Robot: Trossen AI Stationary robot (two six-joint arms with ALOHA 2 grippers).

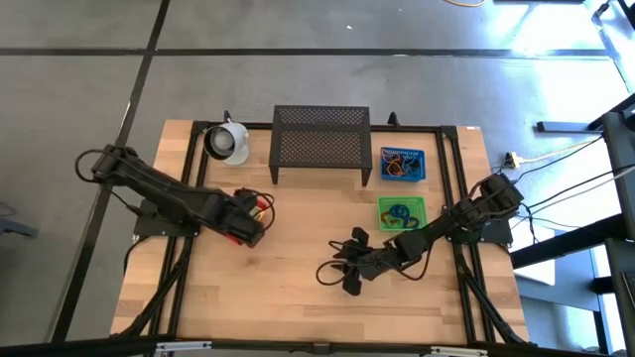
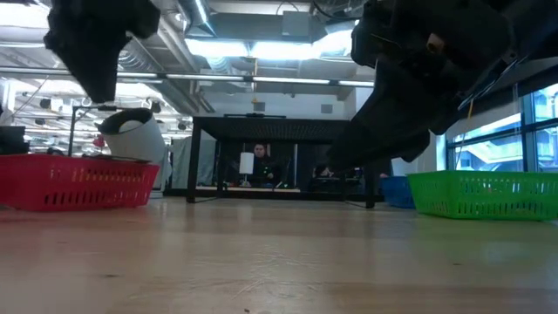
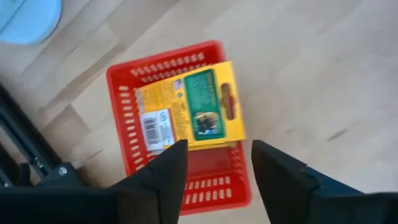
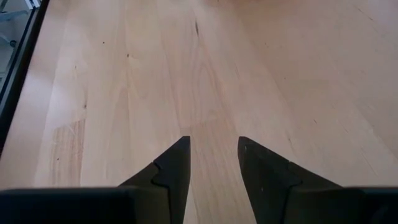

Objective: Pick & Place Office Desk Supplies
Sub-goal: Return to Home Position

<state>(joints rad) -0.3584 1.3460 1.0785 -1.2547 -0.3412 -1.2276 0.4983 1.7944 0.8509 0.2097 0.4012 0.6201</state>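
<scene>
One yellow crayon box is recorded in the red basket [image 3: 214,186], directly below and just ahead of the left gripper [image 3: 217,147]. Left gripper: fingers spread apart, nothing held between them; it is held above the basket, clear of the box. The box shows a green printed panel and carries a barcode label. White mug [image 1: 228,142] is noted beyond the left gripper, toward the table's far edge.

Right gripper [image 4: 213,142]: fingers likewise parted and empty, poised over bare wooden tabletop [image 4: 124,93]. Green basket [image 1: 381,220] is seen just behind it, beside its arm, with blue loops [image 1: 400,212] inside. Blue basket [image 1: 383,169] is set farther back, holding orange and blue loops [image 1: 399,167]. Black mesh shelf [image 1: 320,144] is placed beyond both grippers, roughly midway between them.
</scene>
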